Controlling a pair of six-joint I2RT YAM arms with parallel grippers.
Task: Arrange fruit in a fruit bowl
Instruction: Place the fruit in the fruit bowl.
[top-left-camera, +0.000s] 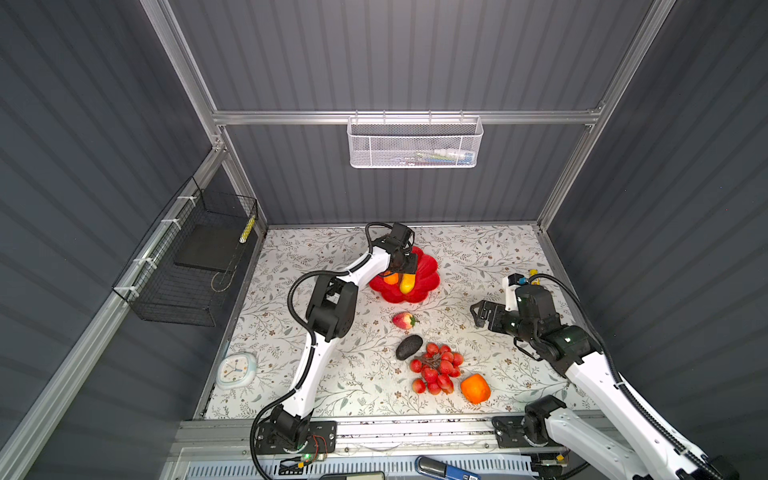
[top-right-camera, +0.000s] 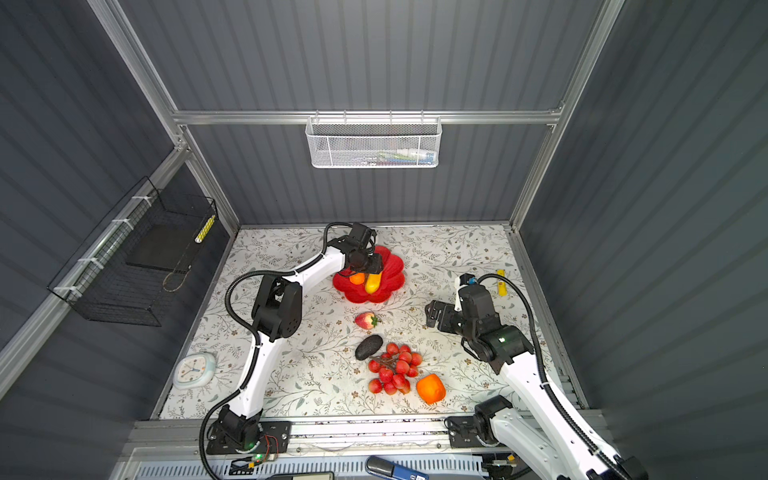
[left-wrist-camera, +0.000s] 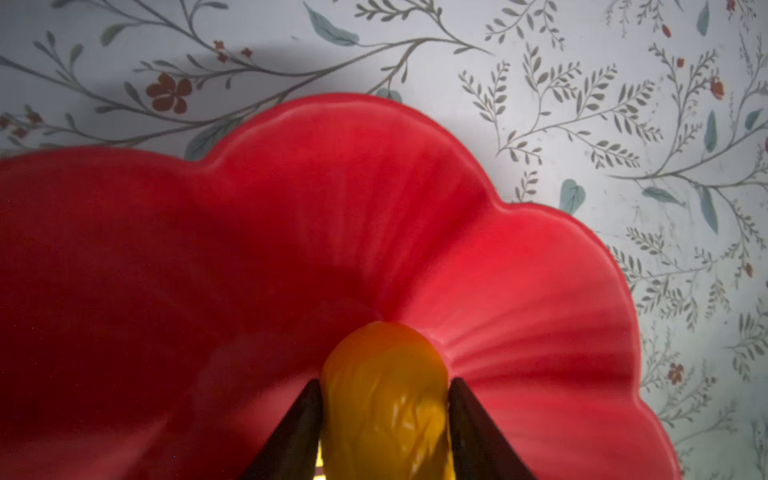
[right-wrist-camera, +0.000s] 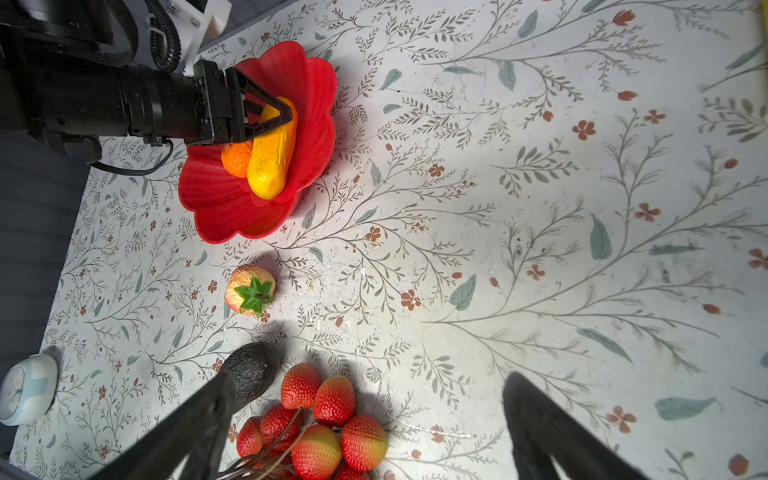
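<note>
Laying the yellow fruit (right-wrist-camera: 272, 153) in the bowl (right-wrist-camera: 316, 104), your left tool (left-wrist-camera: 385, 379) straddles it, grip or release unclear; spread fully, then lift straight up, right tool (top-left-camera: 476, 316) moving, fingers wide apart.

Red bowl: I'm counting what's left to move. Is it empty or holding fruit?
Holding fruit: a long yellow fruit and a small orange are inside the bowl, clearest in the right wrist view.

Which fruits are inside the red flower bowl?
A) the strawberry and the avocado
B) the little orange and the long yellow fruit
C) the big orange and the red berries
B: the little orange and the long yellow fruit lie in the red bowl.
</note>
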